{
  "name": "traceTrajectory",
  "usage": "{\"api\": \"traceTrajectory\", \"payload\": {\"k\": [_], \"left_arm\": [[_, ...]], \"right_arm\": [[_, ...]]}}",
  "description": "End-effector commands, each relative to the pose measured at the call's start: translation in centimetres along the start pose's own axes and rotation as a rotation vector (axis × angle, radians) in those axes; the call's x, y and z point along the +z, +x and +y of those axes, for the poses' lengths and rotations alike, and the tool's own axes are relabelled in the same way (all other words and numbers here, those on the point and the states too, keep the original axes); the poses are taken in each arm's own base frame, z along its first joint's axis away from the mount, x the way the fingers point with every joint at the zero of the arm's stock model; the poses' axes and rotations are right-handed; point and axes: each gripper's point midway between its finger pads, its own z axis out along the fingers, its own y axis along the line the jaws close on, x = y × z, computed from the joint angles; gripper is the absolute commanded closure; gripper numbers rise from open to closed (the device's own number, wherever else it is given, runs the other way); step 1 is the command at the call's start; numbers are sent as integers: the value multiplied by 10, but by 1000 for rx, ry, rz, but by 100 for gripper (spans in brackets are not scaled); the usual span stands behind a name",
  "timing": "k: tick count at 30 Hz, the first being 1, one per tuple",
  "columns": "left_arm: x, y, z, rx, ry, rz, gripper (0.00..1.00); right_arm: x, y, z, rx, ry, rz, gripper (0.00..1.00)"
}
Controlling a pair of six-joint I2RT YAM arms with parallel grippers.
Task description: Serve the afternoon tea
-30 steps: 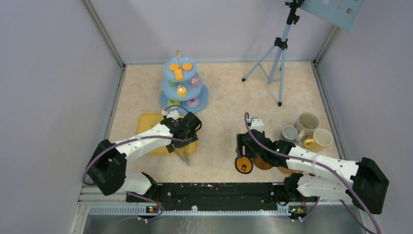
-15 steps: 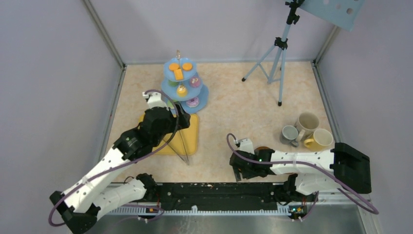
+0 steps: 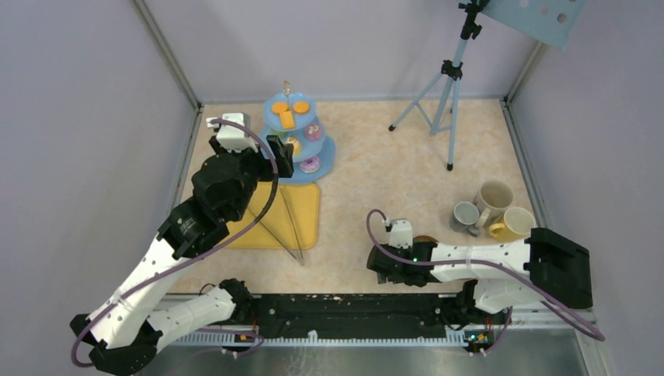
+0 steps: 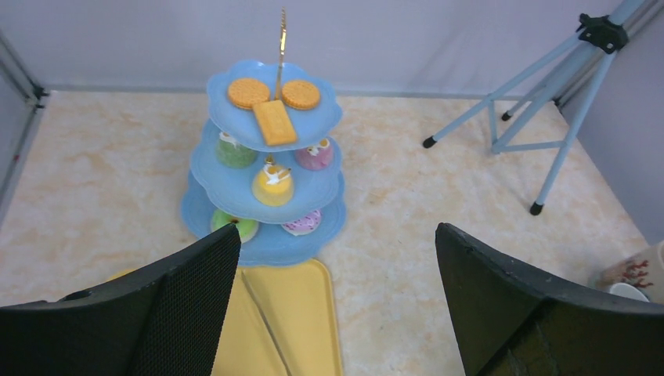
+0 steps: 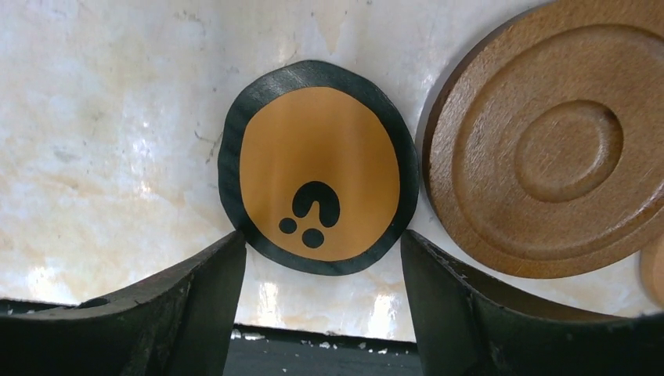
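The light-blue three-tier stand (image 3: 296,145) stands at the back and also shows in the left wrist view (image 4: 266,168). It holds orange biscuits (image 4: 274,106) on top, green, yellow (image 4: 272,185) and purple pastries below. My left gripper (image 3: 282,158) is open and empty, raised just in front of the stand (image 4: 337,233). My right gripper (image 3: 382,269) is low at the table's near edge and open (image 5: 322,239). Its fingertips flank the near rim of a flat orange black-rimmed coaster (image 5: 317,168). A brown wooden coaster (image 5: 548,149) lies beside it. Grey (image 3: 465,214) and cream (image 3: 495,196) mugs stand right.
The flat yellow tray (image 3: 301,219) with long metal tongs (image 4: 258,313) lies below the left gripper. A yellow mug (image 3: 513,225) stands by the other mugs. A blue tripod (image 3: 446,86) stands at the back right. Grey walls enclose the table.
My left arm rose from the tray and swung back and left, in front of the stand. My right gripper moved toward the near edge and settled over the orange coaster.
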Motion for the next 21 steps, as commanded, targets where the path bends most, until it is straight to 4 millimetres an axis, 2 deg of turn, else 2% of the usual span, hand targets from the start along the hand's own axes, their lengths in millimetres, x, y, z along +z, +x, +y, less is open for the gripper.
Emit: {"api": "traceTrajectory", "payload": {"k": [1,6,10,17,21], "left_arm": [[-12,-46,18,43,-69,-171,1],[-24,-48,51,78,-207,-242,1],[-33,-37,77,100,-303,-290,1],[-31,-19,85,144,-320,-296,1],[-33,-16,90,158,-339,-304,1]], "right_arm": [[13,-4,-5,-3,77,-42,29],[23,-29,3,-58,134,-144,27],[44,-56,18,-62,130,-182,26],[92,-119,22,27,125,-150,27],[121,-159,24,41,121,-163,27]]}}
